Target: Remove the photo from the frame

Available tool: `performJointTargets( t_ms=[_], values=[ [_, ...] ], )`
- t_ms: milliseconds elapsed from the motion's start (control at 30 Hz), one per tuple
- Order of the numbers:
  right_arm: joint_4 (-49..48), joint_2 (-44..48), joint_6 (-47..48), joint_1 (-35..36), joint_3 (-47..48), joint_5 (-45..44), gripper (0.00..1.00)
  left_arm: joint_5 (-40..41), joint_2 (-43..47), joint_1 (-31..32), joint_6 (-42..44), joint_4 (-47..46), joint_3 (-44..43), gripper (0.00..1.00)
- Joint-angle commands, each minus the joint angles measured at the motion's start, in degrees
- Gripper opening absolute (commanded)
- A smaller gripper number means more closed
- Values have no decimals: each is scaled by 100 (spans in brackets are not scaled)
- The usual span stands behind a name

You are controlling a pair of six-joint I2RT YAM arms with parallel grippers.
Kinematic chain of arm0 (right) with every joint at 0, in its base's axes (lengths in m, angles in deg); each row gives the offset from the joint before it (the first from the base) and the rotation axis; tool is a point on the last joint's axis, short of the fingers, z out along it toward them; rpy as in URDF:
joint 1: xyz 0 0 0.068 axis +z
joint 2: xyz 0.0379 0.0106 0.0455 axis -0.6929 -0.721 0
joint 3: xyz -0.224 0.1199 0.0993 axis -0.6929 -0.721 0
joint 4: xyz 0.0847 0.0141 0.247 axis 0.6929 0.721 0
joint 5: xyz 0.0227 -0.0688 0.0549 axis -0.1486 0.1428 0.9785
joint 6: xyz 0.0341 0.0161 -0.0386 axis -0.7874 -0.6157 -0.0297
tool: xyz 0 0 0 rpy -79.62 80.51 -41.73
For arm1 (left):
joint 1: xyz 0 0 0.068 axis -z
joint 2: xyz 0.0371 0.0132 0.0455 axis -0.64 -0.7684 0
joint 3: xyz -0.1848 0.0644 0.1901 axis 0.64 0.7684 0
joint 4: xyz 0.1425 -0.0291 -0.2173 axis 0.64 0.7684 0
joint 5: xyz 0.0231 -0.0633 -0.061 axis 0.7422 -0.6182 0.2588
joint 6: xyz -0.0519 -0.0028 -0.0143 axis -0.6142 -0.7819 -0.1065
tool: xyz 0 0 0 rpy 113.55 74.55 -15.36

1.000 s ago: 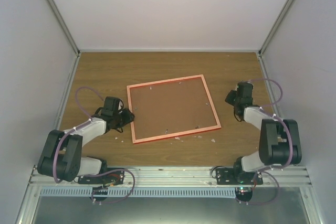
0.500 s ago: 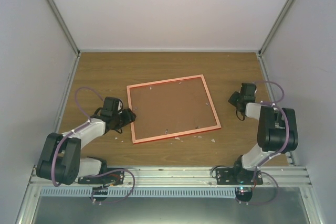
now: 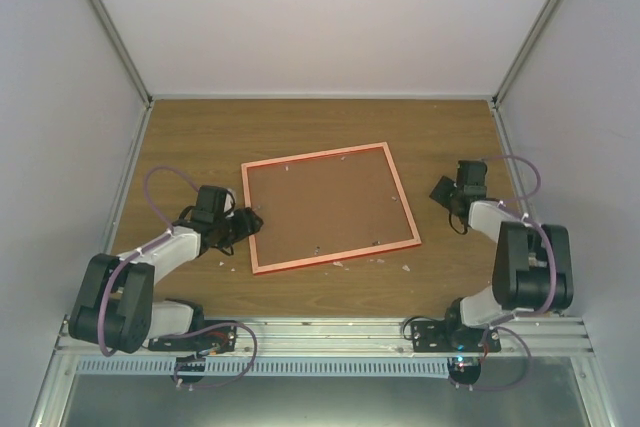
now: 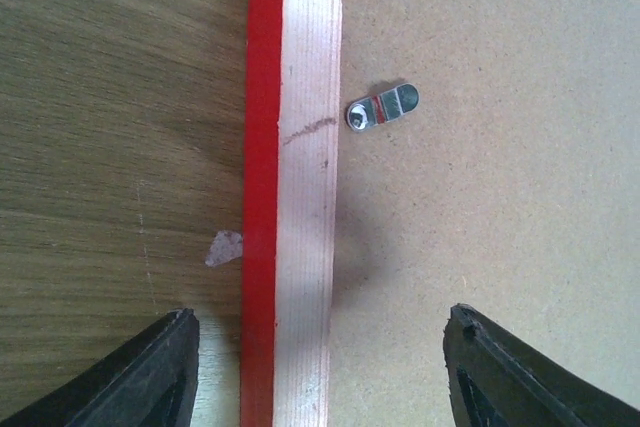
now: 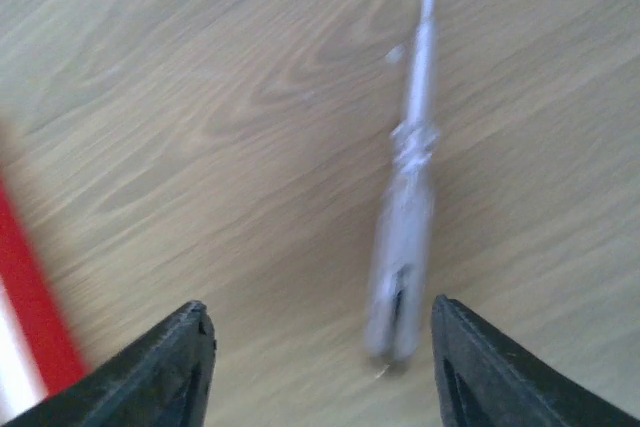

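The frame (image 3: 315,154) lies back-up in the middle of the table, and its brown backing board (image 3: 325,205) fills the opening. The photo is hidden. My left gripper (image 3: 246,222) is at the frame's left rail. In the left wrist view that gripper (image 4: 320,352) is open, one finger on each side of the red rim (image 4: 262,147) and its pale wood back. A small metal turn clip (image 4: 382,108) lies on the backing board. My right gripper (image 3: 443,190) is to the right of the frame, over bare wood. It (image 5: 320,337) is open and holds nothing.
A blurred pale grey strip (image 5: 405,227) lies on the wood between the right fingers, close to the right one. The frame's red edge (image 5: 35,317) shows at the lower left of the right wrist view. Small whitish scraps (image 3: 407,268) dot the table near the frame's front rail.
The right gripper has gone from shut to open, and its arm has shifted slightly. The left gripper has opened wider and moved a little towards the frame's left rail.
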Motion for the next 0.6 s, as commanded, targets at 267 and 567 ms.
performJointTargets(
  t_ms=[267,567],
  values=[
    [970,1747,-581,1211,-1056,1124,85,602,137,-21,233,470,-524,83],
    [947,2440,-1391,1876,-1525,1554,94,958,-1419,-302,835,442,-2293,92]
  ],
)
